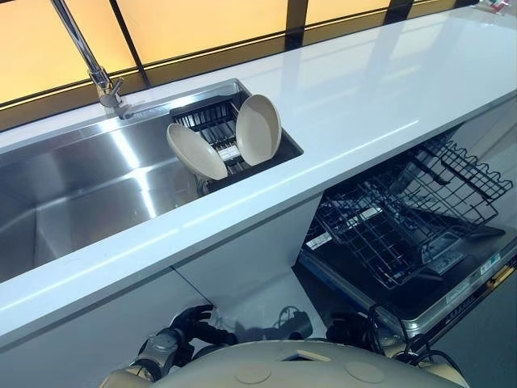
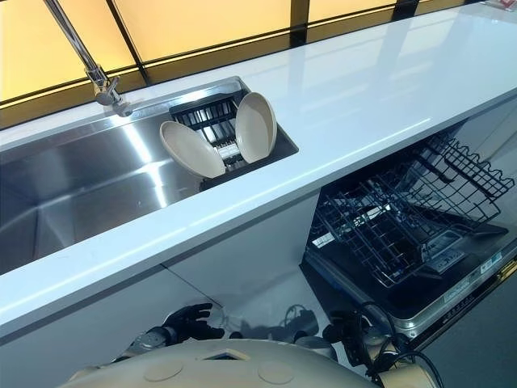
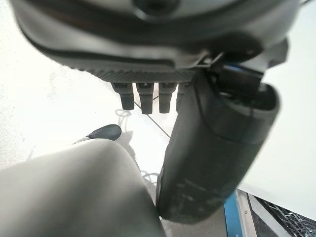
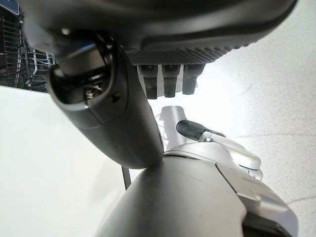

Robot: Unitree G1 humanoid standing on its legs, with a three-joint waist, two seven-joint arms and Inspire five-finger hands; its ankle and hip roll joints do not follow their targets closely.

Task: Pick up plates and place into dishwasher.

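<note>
Low, L robot hand (image 3: pixel 148 74), R robot hand (image 4: pixel 197 52), fingers (image 3: pixel 146 101) straight

Two plates (image 1: pixel 196 151) (image 1: pixel 258 129); one tap (image 1: pixel 103 81); one sink (image 1: pixel 81 186); one dishwasher rack (image 1: pixel 404 218).

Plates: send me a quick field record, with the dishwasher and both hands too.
left plate: on edge in sink rack
right plate: on edge in same rack
dishwasher basket: pulled out, no plates in it
left hand: open, empty, below counter
right hand: open, empty, below counter
</note>
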